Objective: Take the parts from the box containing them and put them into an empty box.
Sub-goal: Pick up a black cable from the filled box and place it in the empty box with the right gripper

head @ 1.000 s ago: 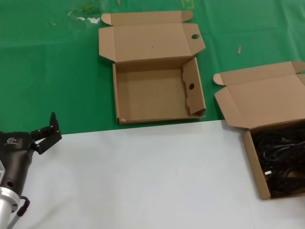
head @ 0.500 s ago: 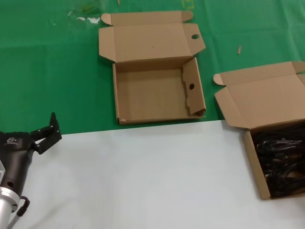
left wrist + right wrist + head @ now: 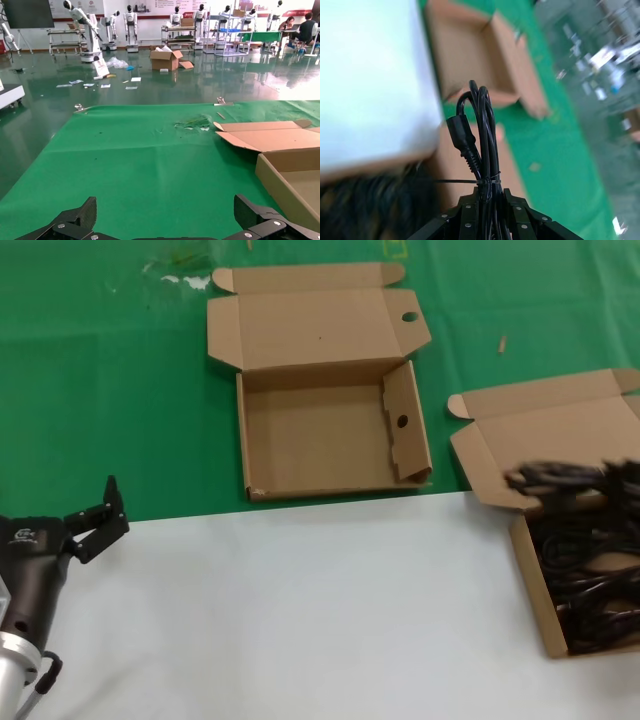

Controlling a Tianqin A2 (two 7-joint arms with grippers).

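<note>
Head cam gives you a high, downward look at the table w/ both boxes. L wrist cam sits low, facing out across the green mat (image 3: pixel 140 165). R wrist cam looks close along a held power cord (image 3: pixel 482 145). All share the empty box (image 3: pixel 325 445).

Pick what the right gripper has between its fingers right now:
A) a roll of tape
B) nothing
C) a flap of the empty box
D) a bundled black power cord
D: in the right wrist view the right gripper is shut on a bundled black power cord tied with a thin tie.
</note>
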